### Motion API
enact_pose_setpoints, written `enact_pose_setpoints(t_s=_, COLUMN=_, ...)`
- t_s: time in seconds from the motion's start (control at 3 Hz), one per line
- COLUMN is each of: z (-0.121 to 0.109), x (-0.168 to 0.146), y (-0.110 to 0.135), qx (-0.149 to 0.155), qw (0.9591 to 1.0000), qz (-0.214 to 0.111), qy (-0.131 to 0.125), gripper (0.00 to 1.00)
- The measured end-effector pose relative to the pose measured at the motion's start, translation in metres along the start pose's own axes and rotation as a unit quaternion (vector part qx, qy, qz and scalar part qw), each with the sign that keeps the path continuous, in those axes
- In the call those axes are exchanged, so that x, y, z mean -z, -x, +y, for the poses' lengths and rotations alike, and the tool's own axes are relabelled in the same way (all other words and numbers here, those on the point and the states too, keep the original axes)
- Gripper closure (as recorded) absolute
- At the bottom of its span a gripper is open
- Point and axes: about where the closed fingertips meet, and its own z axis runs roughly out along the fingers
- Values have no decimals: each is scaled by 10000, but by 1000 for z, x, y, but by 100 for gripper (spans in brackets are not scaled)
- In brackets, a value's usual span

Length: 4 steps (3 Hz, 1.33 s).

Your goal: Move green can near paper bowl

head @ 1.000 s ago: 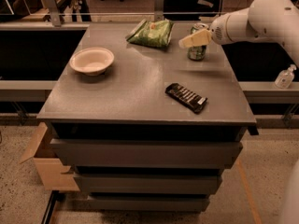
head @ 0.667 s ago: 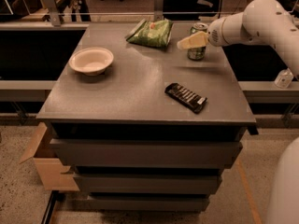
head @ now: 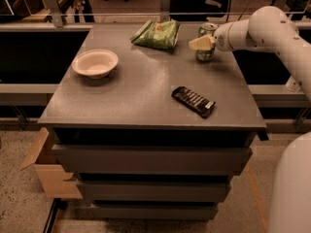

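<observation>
The small upright green-and-white drink can stands near the far right corner of the grey desk, close to the crinkled green snack bag. The white arm's end effector sits at the can's front, seemingly touching it; whether it grips, I cannot tell. The round off-white paper bowl rests well apart, on the left. A dark wrapped bar lies nearer the front.

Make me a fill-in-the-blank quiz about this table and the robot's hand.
1. The gripper is at the green can, which stands ____.
2. The paper bowl holds ____.
3. The snack bag beside the can is coloured ____.
4. The dark wrapped bar lies nearest the table's ____ edge.
Missing words: upright; nothing; green; front.
</observation>
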Motion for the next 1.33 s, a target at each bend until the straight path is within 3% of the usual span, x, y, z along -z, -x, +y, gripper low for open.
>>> enact_pose_setpoints(t_s=0.33, z=1, x=5, y=8, qx=43, qw=9997, qz=-224, qy=31, gripper=65)
enact_pose_setpoints(t_s=0.67, z=10, x=25, y=31, qx=202, qw=9977, qz=-640, qy=123, gripper=87)
enact_pose_setpoints(t_s=1.0, z=26, x=51, y=59, qx=470, qw=9927, qz=-1078, qy=264, gripper=100)
enact_pose_setpoints(t_s=1.33, z=32, x=50, y=62, qx=542, qw=9916, qz=-1131, qy=325, gripper=100)
